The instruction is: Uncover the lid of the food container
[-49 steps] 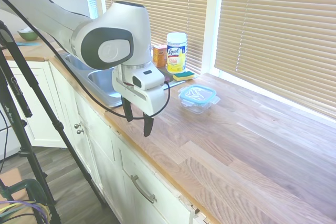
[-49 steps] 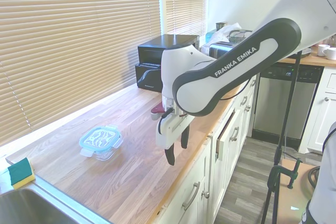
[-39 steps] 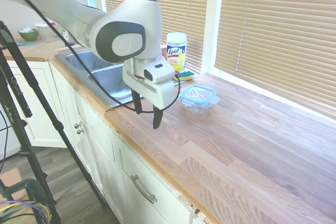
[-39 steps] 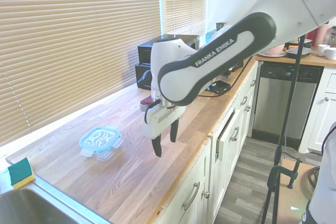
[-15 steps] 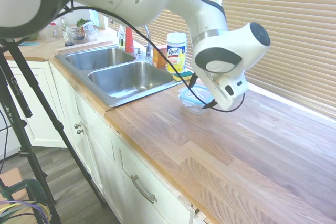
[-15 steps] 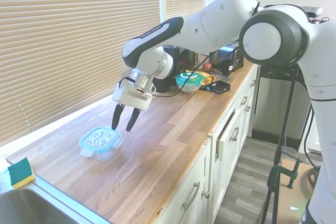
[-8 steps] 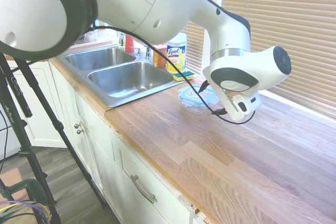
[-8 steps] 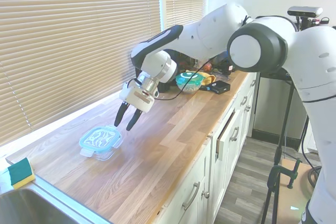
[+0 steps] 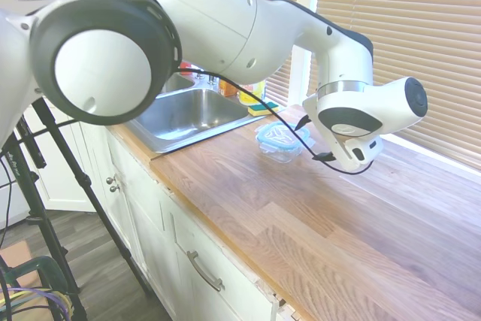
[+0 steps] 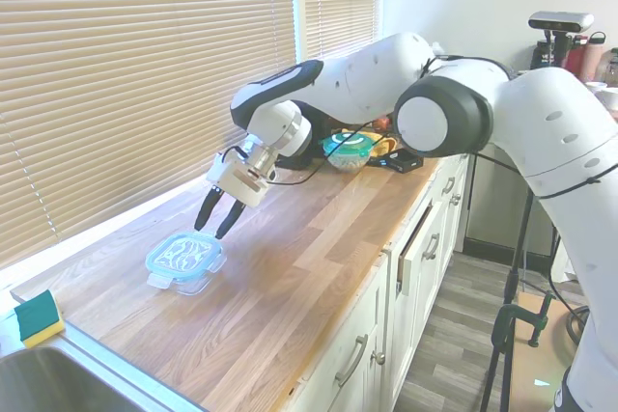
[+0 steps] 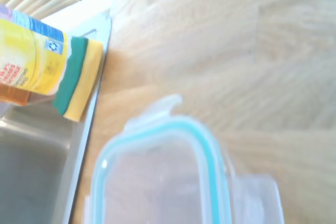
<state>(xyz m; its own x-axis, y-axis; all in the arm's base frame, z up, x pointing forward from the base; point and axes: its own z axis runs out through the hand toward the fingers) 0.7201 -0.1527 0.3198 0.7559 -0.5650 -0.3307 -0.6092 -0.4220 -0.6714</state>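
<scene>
One spread claw (image 10: 212, 218) hovers just above the teal-rimmed clear plastic lid (image 10: 182, 253) on the shallow clear food container (image 10: 185, 275); approach step, next lowering onto a snap tab.

sponge (image 11: 79, 78) beside sink (image 9: 192, 111) | wipes canister (image 11: 29, 53) | wooden countertop (image 10: 290, 287)

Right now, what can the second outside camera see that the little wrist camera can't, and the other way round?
Only the second exterior view shows the gripper, its fingers open, hanging above the lid, plus the food container under that lid and the appliances further along the counter. Only the wrist view shows the yellow-labelled canister next to the sponge. Both show the teal-rimmed lid, the sponge, the sink's edge and the wooden counter.
</scene>
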